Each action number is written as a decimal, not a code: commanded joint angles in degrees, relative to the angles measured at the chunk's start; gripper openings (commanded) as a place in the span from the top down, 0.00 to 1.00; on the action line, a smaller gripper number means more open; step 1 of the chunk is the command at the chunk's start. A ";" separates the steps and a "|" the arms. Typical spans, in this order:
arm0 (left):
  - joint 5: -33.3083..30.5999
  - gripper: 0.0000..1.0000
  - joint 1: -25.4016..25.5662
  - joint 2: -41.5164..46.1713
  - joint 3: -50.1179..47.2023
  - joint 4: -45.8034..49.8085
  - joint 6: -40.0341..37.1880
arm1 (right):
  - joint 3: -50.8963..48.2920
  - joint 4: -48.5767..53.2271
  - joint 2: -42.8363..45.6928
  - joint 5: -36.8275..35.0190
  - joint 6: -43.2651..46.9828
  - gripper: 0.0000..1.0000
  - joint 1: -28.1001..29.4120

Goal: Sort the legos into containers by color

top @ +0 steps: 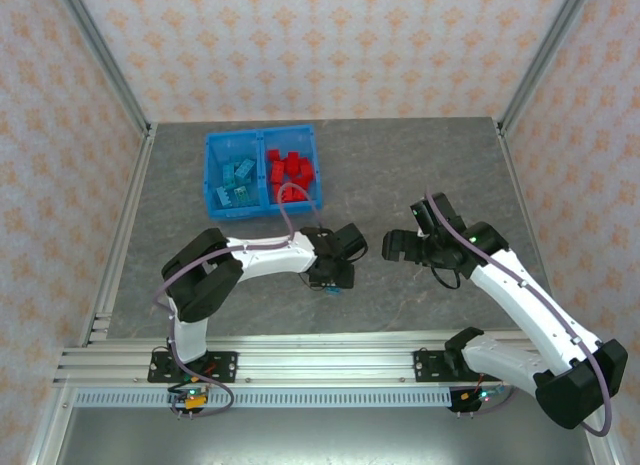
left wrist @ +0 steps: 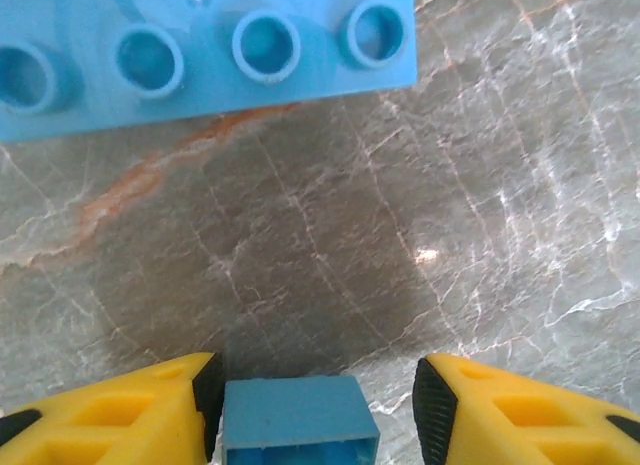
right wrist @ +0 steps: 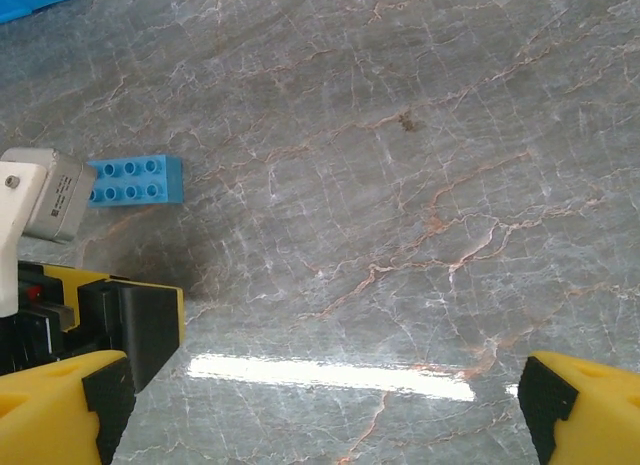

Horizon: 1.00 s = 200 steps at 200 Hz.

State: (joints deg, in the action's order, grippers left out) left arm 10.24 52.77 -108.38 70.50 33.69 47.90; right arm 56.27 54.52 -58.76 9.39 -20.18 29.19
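Legos left out: a small blue brick point(left wrist: 298, 417) sits between the parted fingers of the left end effector point(left wrist: 315, 390), touching one pad, unclamped. A larger blue brick point(left wrist: 200, 75) lies just beyond. Right end effector point(right wrist: 325, 390) gapes, empty. At the far edge, the bin point(top: 211, 175) holds teal toward the left edge and red beside it. Nearly done, I judge. The right half of the surface point(top: 420, 165) is bare.

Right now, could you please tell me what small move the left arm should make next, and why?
Probably close the left pincer: a blue brick sits between its fingers, touching one pad with a gap at the other.
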 commanded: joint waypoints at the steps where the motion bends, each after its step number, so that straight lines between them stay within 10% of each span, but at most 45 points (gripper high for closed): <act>1: -2.12 0.43 0.37 -0.69 -0.31 5.48 -2.53 | 0.68 2.53 0.31 0.71 -0.56 0.01 -0.14; 28: -3.00 0.38 2.17 -5.51 3.02 12.65 -8.88 | 0.32 3.18 0.67 0.35 -0.59 0.01 -0.14; 117: -7.79 0.70 0.83 1.79 -0.83 7.70 -4.32 | -2.17 5.57 2.01 9.63 -0.23 0.00 -0.15; 200: -17.84 0.72 -21.77 20.18 5.16 8.37 -15.06 | -0.93 -10.77 -4.40 11.96 -4.66 0.01 -0.16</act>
State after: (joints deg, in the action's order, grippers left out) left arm -1.21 37.23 -91.44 71.81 40.27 37.87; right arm 53.49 50.15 -60.71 21.52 -22.85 29.19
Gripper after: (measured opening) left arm 0.337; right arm 0.989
